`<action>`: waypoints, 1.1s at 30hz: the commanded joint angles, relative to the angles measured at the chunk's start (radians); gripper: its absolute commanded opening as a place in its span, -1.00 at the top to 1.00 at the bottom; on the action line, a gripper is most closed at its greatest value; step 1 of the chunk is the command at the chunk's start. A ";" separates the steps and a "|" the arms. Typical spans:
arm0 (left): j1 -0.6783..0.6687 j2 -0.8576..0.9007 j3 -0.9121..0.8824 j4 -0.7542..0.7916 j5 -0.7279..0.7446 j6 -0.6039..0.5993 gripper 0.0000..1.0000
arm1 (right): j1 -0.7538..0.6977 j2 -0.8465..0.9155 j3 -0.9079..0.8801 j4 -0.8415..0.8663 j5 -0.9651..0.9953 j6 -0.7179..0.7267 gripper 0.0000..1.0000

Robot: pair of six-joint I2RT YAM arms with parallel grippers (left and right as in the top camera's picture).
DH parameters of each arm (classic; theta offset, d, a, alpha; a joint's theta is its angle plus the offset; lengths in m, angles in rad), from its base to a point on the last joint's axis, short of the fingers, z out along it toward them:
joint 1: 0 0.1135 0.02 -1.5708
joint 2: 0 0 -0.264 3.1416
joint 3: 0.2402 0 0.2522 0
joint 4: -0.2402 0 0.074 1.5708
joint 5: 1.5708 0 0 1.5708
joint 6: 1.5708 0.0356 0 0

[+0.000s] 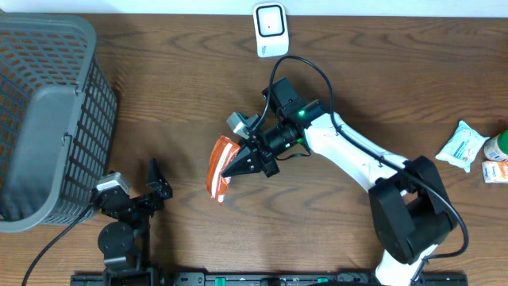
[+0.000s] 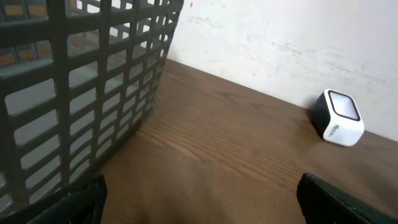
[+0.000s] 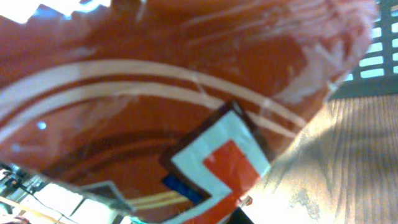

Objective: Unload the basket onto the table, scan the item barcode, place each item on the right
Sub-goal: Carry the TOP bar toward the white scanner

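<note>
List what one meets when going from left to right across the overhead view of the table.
grey basket → left arm's fingers → orange packet → white scanner → right arm's base → white pouch

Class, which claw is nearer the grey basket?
Left. The left claw sits open close beside the basket; the right claw is out at mid-table, well away from it, shut on the orange packet.

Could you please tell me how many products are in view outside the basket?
4: an orange packet held centrally in the right tool; a white pouch, a green item and a small orange-white pack at the right edge, where more may be cut off.
</note>
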 commanded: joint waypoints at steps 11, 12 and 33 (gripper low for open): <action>-0.005 -0.006 -0.017 -0.032 -0.009 0.017 -0.95 | -0.006 0.017 -0.011 0.003 -0.065 0.021 0.98; -0.005 -0.006 -0.017 -0.032 -0.009 0.017 -0.96 | -0.005 0.017 -0.011 0.004 -0.064 0.041 0.98; -0.005 -0.006 -0.017 -0.032 -0.009 0.017 -0.96 | 0.063 0.011 0.346 -0.221 1.300 0.690 0.98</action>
